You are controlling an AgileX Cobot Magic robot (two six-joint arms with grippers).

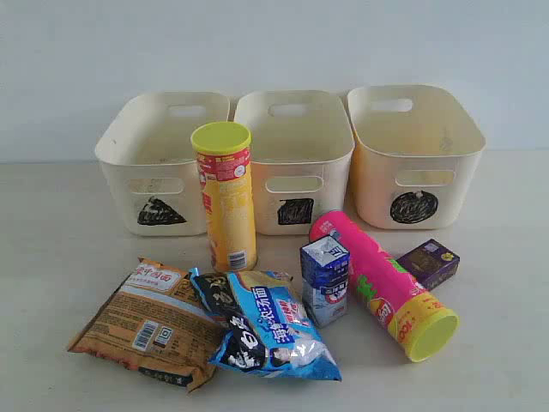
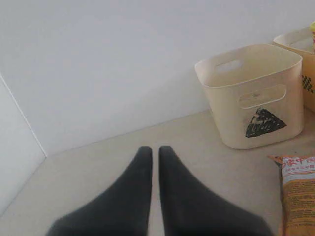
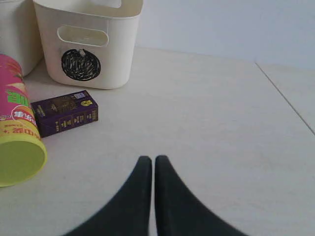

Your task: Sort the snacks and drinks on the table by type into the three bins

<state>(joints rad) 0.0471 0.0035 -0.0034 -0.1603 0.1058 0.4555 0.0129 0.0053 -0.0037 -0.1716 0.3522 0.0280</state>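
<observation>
1. You are at the start. All six items lie on the worktop point(image 1: 51, 257), and as far as the exterior view shows, the triangle bin point(image 1: 124, 167), square bin point(image 1: 336, 172) and circle bin point(image 1: 369, 184) hold nothing.
2. The left fingers point(image 2: 140, 182) and right fingers point(image 3: 167, 187) are pressed together and hold nothing. Each pair hovers high over bare worktop at its own side.
3. The yellow tube point(image 1: 226, 206) stands upright before the gap between the triangle and square bins. The pink tube point(image 1: 377, 279) lies on its side with its lid toward the near edge, between the blue carton point(image 1: 326, 279) and the purple carton point(image 1: 429, 263).
4. The blue bag point(image 1: 270, 330) overlaps the edge of the orange bag point(image 1: 141, 322).
5. For the next move, you should spread one pair of fingers and reach for a nearby item. The purple carton is near the right fingers, and the orange bag is near the left. The lying tube may roll, so I'd grip it across its body.
6. Nothing shows which mark suits which type, so fix that choice first.
7. Both bags carry Chinese print, and the orange bag has a barcode. I cannot make out a brand on either. The purple carton's gold lettering is too small to read.
</observation>
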